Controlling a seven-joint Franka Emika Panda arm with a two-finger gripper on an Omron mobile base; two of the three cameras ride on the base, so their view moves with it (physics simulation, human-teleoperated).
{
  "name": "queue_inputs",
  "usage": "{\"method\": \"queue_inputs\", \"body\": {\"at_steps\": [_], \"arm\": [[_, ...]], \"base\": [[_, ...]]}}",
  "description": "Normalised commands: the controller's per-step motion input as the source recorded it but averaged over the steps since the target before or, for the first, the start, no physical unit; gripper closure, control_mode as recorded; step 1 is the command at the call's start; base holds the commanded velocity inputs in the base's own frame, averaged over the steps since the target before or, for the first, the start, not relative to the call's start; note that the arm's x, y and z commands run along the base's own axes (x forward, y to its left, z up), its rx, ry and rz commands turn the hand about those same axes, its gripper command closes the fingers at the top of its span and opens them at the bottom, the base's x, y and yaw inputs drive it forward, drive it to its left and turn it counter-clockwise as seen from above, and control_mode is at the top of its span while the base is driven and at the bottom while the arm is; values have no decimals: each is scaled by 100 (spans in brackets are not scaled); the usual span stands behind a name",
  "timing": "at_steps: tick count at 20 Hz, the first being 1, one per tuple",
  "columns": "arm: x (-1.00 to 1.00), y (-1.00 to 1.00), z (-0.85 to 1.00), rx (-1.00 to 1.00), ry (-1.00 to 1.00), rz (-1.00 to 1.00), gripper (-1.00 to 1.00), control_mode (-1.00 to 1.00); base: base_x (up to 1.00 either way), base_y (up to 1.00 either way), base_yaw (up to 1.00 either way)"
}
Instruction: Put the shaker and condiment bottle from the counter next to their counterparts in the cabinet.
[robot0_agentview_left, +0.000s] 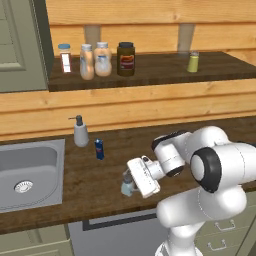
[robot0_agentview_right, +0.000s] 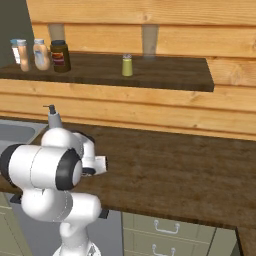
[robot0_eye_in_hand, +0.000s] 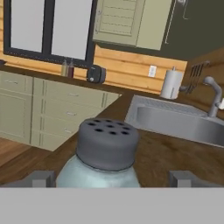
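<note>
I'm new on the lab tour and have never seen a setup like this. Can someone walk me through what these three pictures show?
It is a simulated kitchen with a white robot arm on a driving base. Two pictures come from cameras on the base, behind the arm to its left and right; the third looks out from its hand.

The gripper is down at the small pale shaker on the counter. In the hand view the shaker's grey cap sits between the two fingertips, which stand apart, so nothing looks gripped yet.

Also on the counter: a grey pump dispenser, a small dark-blue can, and a sink. On the cabinet shelf stand two peach bottles, a dark jar and a yellow-green shaker.
</note>
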Motion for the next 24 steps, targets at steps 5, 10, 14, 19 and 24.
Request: {"method": "queue_inputs", "body": {"at_steps": [5, 10, 14, 19, 24], "arm": [[0, 26, -9, 0, 1, 0, 100, -100], [0, 2, -10, 0, 2, 0, 100, -100], [0, -1, 26, 0, 11, -9, 100, -100], [-1, -18, 95, -1, 25, -23, 100, -100], [-13, -35, 100, -7, 20, -26, 100, -100]], "base": [[0, 0, 0], [0, 0, 0], [0, 0, 0], [0, 0, 0], [0, 0, 0]]}}
